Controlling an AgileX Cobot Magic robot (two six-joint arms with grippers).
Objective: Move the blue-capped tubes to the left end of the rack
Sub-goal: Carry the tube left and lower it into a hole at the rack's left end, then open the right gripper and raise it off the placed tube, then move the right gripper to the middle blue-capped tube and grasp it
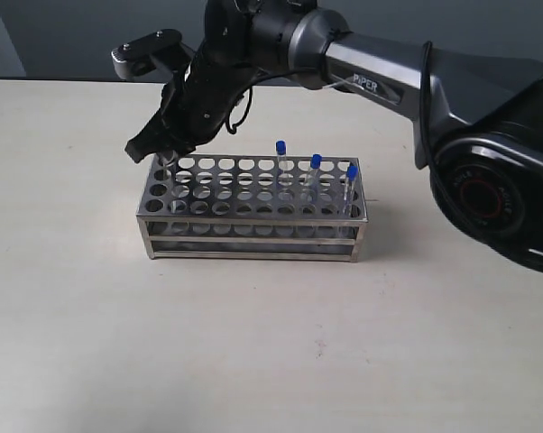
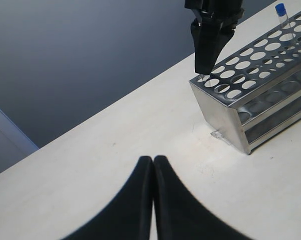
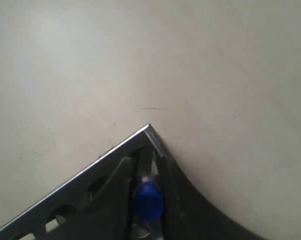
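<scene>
Reaching across from the right side, my right arm [image 1: 371,77] brings its jaws down over the left end of the rack [image 1: 249,244]. They stand at the back corner hole as the exterior view shows it. My right jaws are grasping one blue-capped tube [image 3: 148,201]. Its blue cap sits pinched between the two fingers [image 3: 113,200], with the corner of the rack's top plate [image 3: 90,175] just ahead of it in the right wrist view. From my left wrist, a short clear stretch of that tube shows below the dark fingertips [image 2: 206,47] and meets the corner hole. I cannot tell how far down it goes.

Three other blue-capped tubes stand upright in the right half of the rack, each apart from its neighbours. The first [image 1: 280,147] is nearest the middle, the second [image 1: 316,161] is further right, and the third [image 1: 351,171] is at the right end. All their caps rise above the top plate. Only one of them [image 2: 281,12] shows in the left wrist view.

The rack sits square on the pale desk [image 1: 253,361].

My left jaws are clenched, with the two black fingers [image 2: 135,200] pressed flat against each other and nothing between them. They hang over bare desk, apart from the rack's left end wall [image 2: 220,115].
</scene>
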